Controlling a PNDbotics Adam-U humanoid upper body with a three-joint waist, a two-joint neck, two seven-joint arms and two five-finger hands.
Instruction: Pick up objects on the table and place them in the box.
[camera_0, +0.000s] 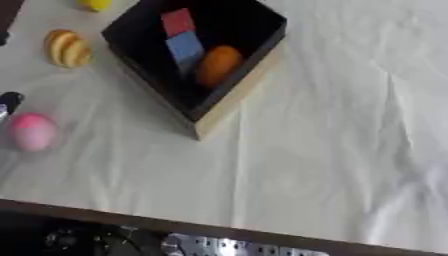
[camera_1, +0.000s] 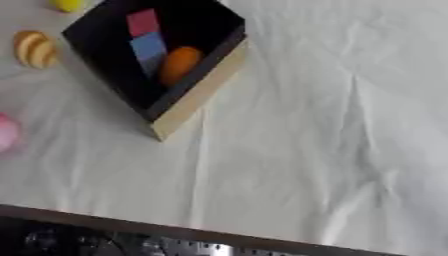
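White cloth covers the bench (camera_0: 350, 125). At the left edge of the left eye view a dark tip (camera_0: 9, 102) shows, possibly the left hand; whether its fingers are open cannot be told. Just below it lies a pink ball (camera_0: 33, 131). Farther off lie a striped tan piece (camera_0: 67, 48) and a yellow thing (camera_0: 96, 4). Right of these, the black box (camera_0: 236, 97) holds a red block (camera_0: 178, 22), a blue block (camera_0: 185, 47) and an orange ball (camera_0: 217, 65).

A yellow thing (camera_0: 94, 4) at 11 o'clock is cut by the top edge; a dark tip (camera_0: 9, 102) at 9 o'clock is unidentifiable.
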